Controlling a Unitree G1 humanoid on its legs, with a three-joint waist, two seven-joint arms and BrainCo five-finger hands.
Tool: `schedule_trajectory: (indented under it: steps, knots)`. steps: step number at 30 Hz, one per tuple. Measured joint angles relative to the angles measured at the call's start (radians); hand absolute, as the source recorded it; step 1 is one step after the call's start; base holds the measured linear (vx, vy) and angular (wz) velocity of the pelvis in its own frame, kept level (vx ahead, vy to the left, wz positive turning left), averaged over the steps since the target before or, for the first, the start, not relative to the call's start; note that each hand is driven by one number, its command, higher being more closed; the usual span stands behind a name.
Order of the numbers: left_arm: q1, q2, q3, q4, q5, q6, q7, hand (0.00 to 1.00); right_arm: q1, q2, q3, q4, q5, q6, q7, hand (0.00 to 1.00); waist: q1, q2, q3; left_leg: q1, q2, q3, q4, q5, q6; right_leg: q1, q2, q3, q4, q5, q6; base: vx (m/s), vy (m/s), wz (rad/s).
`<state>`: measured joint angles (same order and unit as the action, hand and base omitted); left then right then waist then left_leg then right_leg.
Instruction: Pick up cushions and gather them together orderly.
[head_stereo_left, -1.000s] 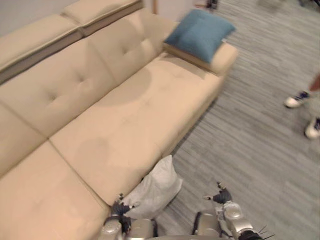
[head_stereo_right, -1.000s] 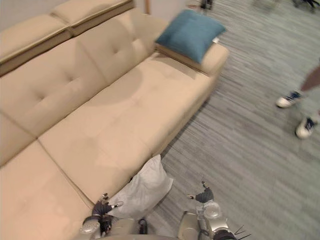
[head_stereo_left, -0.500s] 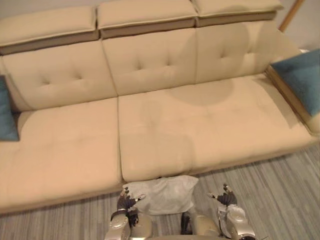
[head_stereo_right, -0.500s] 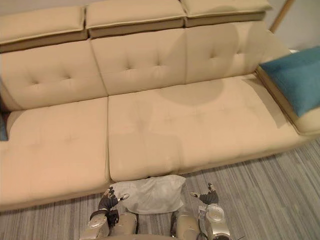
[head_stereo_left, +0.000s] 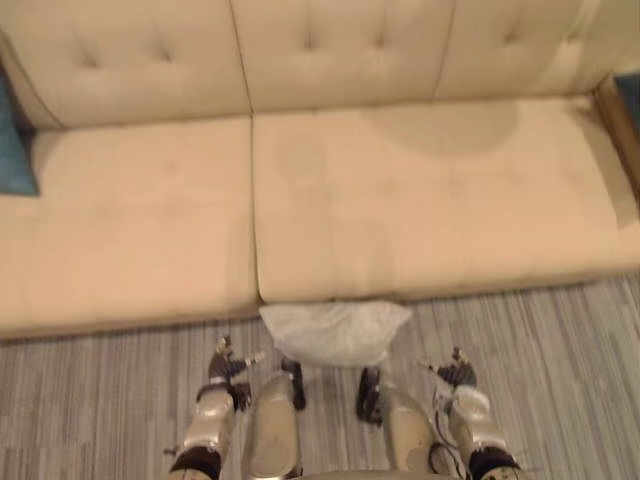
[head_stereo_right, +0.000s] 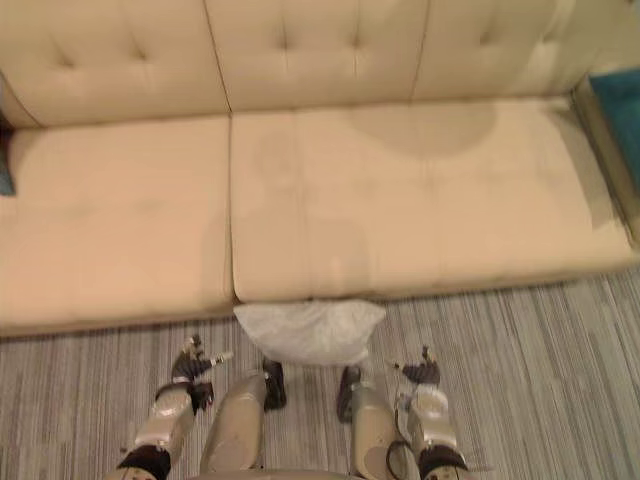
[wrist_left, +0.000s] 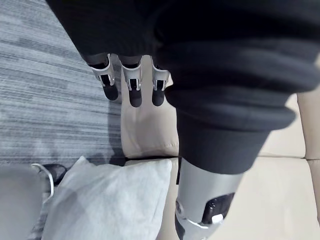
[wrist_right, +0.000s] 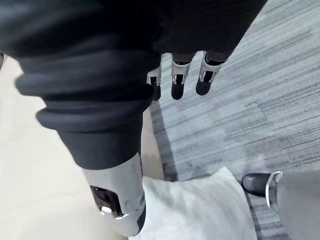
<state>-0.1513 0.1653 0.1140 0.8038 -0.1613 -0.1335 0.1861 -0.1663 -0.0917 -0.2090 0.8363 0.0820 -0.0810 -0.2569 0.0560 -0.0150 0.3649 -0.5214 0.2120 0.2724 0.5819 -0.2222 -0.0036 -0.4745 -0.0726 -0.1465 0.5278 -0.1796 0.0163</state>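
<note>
The soft pale grey fabric cushion lies on the grey striped floor against the beige tufted sofa, between and just beyond both sets of fingers. Your view has swung square onto it since a moment ago, so you're lined up to reach. On your left hand and right hand the fingers hang relaxed, nearly straight, touching nothing.
</note>
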Motion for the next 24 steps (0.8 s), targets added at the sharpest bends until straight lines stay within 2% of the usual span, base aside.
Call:
schedule_trajectory:
  steps: [2, 6, 10, 15, 16, 21, 24]
  knots:
    - [-0.076, 0.0, 0.057, -0.035, -0.038, -0.013, 0.02, 0.0, -0.074, -0.035, 0.0, -0.002, 0.016, 0.0, -0.022, 0.0, 0.009, 0.011, 0.05, -0.122, 0.026, 0.009, 0.094, -0.022, 0.014, -0.122, 0.0, 0.014, 0.073, -0.024, 0.004, -0.31, 0.047, -0.26]
    - [-0.186, -0.006, 0.127, -0.056, -0.064, -0.027, 0.038, 0.0, -0.185, -0.046, 0.0, -0.009, 0.043, 0.0, -0.047, 0.0, 0.009, 0.009, 0.102, -0.315, 0.062, 0.018, 0.194, -0.022, 0.018, -0.317, -0.006, 0.013, 0.178, -0.032, -0.005, -0.21, -0.002, 0.01]
    - [-0.306, -0.022, 0.132, -0.091, -0.064, -0.028, 0.049, 0.0, -0.379, -0.049, 0.032, -0.039, 0.045, 0.0, -0.072, 0.0, 0.01, 0.006, 0.157, -0.535, 0.087, 0.003, 0.326, -0.03, 0.035, -0.545, -0.018, 0.015, 0.327, -0.042, -0.018, -0.11, -0.008, -0.04]
    - [-0.432, -0.085, 0.105, -0.113, -0.067, -0.028, 0.071, 0.0, -0.569, -0.046, 0.126, -0.098, 0.042, -0.003, -0.093, 0.0, 0.012, 0.009, 0.18, -0.701, 0.104, -0.004, 0.448, -0.04, 0.074, -0.724, -0.028, 0.036, 0.466, -0.061, -0.014, -0.05, -0.014, -0.05]
    - [-0.454, -0.102, 0.087, -0.131, -0.072, -0.029, 0.081, 1.0, -0.601, -0.034, 0.145, -0.117, 0.042, -0.003, -0.106, 1.0, 0.01, 0.009, 0.18, -0.73, 0.105, -0.005, 0.47, -0.044, 0.08, -0.756, -0.031, 0.041, 0.491, -0.064, -0.013, -0.06, -0.022, -0.04]
    - [-0.567, -0.131, 0.034, -0.146, -0.07, -0.027, 0.128, 1.0, -0.668, 0.006, 0.2, -0.158, 0.026, -0.003, -0.177, 1.0, -0.001, 0.009, 0.18, -0.808, 0.105, -0.012, 0.508, -0.055, 0.085, -0.831, -0.037, 0.045, 0.531, -0.069, -0.008, -0.07, -0.017, 0.01]
    - [-0.562, -0.084, 0.022, -0.149, -0.07, -0.022, 0.157, 1.0, -0.668, 0.004, 0.242, -0.208, 0.02, 0.002, -0.199, 1.0, -0.021, 0.009, 0.18, -0.813, 0.104, -0.001, 0.505, -0.054, 0.083, -0.848, -0.037, 0.057, 0.532, -0.068, -0.004, -0.06, -0.009, -0.05]
